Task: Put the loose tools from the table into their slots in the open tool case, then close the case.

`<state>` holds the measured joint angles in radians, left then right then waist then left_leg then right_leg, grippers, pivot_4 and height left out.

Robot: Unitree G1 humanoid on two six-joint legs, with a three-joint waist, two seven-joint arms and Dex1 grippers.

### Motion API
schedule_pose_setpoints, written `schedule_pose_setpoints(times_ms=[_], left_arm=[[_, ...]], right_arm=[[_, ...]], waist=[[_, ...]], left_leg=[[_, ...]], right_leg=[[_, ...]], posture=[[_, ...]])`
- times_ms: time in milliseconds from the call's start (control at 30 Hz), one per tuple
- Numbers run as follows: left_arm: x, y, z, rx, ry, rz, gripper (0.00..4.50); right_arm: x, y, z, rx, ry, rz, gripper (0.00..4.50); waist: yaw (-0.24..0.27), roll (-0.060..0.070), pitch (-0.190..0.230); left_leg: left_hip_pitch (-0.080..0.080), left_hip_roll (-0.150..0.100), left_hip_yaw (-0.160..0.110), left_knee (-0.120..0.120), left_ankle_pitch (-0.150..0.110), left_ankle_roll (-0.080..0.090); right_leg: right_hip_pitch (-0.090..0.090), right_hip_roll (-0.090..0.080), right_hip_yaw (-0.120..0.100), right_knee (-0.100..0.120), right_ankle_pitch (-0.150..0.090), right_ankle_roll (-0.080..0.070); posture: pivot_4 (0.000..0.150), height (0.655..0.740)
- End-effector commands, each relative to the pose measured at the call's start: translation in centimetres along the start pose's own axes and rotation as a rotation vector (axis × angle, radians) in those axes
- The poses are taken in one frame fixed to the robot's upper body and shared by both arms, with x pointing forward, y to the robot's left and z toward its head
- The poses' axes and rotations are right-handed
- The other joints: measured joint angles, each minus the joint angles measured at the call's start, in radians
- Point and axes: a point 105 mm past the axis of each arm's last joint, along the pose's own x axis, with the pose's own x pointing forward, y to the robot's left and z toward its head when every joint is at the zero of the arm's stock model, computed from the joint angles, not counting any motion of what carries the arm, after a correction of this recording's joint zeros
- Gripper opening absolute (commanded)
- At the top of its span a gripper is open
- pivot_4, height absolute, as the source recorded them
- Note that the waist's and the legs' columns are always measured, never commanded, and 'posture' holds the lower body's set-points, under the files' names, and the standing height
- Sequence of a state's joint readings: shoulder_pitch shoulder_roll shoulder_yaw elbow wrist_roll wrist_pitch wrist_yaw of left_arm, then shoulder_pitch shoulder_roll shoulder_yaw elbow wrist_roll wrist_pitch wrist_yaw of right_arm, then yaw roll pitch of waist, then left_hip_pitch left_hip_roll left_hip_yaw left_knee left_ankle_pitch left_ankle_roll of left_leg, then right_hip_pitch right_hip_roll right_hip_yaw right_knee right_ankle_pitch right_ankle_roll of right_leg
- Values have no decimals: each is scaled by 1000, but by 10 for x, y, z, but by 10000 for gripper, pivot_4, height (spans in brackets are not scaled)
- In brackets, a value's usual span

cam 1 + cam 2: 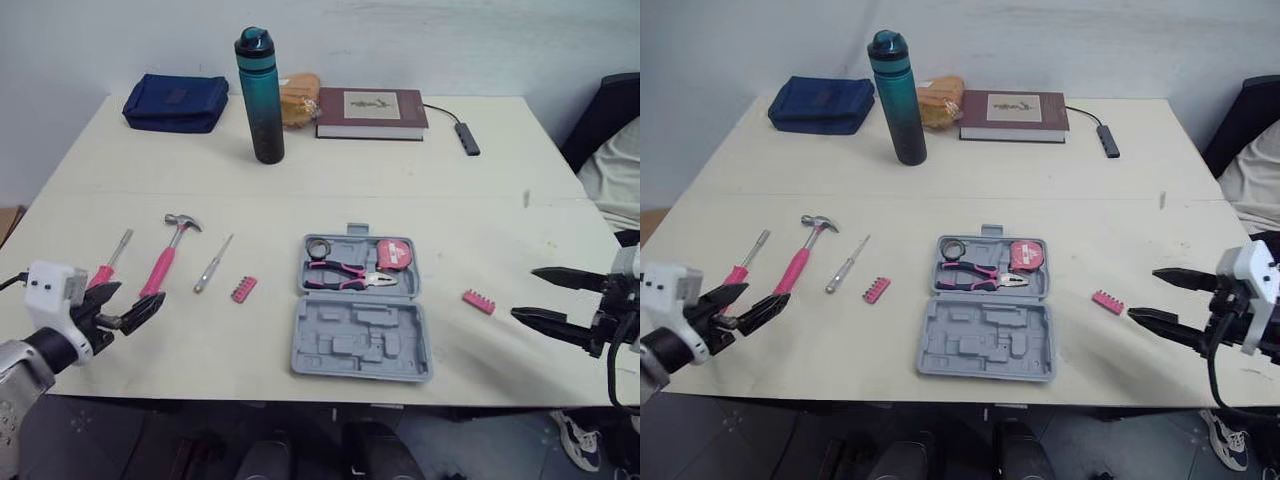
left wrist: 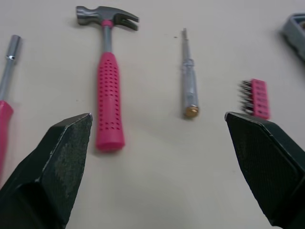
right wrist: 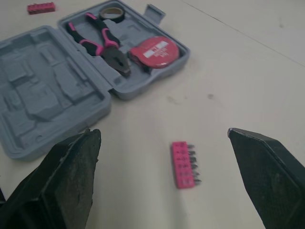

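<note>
Operator: Left gripper [image 2: 158,114] status?
Tech: Fingers spread, empty. It hovers near the hammer [image 1: 165,262] handle, front-left of the table [image 1: 400,170].
Operator: Right gripper [image 1: 524,292]?
Tech: Spread as well, just beside a pink bit holder [image 1: 479,301].
Operator: Tool case [image 1: 360,340]?
Tech: Open, mid-table, with pliers [image 1: 345,275] and tape measure [image 1: 394,254] seated in the far half.

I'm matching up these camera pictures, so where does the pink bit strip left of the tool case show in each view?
Left eye view: bit strip between the screwdriver and the case.
Right eye view: same place.
Left wrist view: beside the screwdriver's butt end.
Right wrist view: beyond the case's far side.
Shared landmark: the grey case.
</note>
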<state>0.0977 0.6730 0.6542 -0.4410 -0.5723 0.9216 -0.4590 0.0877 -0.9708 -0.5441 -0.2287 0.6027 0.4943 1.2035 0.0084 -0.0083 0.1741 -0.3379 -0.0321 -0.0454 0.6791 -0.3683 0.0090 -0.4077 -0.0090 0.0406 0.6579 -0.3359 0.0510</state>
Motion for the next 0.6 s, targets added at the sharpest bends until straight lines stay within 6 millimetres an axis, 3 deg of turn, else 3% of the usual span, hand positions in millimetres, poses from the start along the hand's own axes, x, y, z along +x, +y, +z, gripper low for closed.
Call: schedule_pose_setpoints(times_ms=[33,200,333,500,600], left_arm=[[6,-9,8,35,-14,31,45000],[12,-11,9,35,4,54,45000],[13,3,8,-1,22,134,45000],[28,-24,14,24,32,-19,45000],[42,-29,12,52,61,-60,45000]], right_arm=[[18,19,30,-64,-81,79,44452],[38,42,49,-96,-124,180,44452],[51,56,70,-95,-197,253,44452],[71,74,85,-133,-232,375,44452],[84,84,92,-173,-246,434,44452]], waist=[[-2,0,0],[2,-1,0],[3,-1,1],[6,-1,1],[10,-2,1]], left_leg=[[-1,0,0,1,1,-1],[-1,0,0,1,1,-3],[-2,0,0,1,1,-3],[-2,0,-1,1,2,-4],[-3,0,-1,2,2,-4]], right_leg=[[-1,0,0,1,0,0],[-1,0,0,1,0,0],[-2,0,0,1,0,0],[-2,0,-1,0,0,0],[-2,0,-1,0,0,0]], posture=[[1500,7400],[1500,7400],[1500,7400],[1500,7400],[1500,7400]])
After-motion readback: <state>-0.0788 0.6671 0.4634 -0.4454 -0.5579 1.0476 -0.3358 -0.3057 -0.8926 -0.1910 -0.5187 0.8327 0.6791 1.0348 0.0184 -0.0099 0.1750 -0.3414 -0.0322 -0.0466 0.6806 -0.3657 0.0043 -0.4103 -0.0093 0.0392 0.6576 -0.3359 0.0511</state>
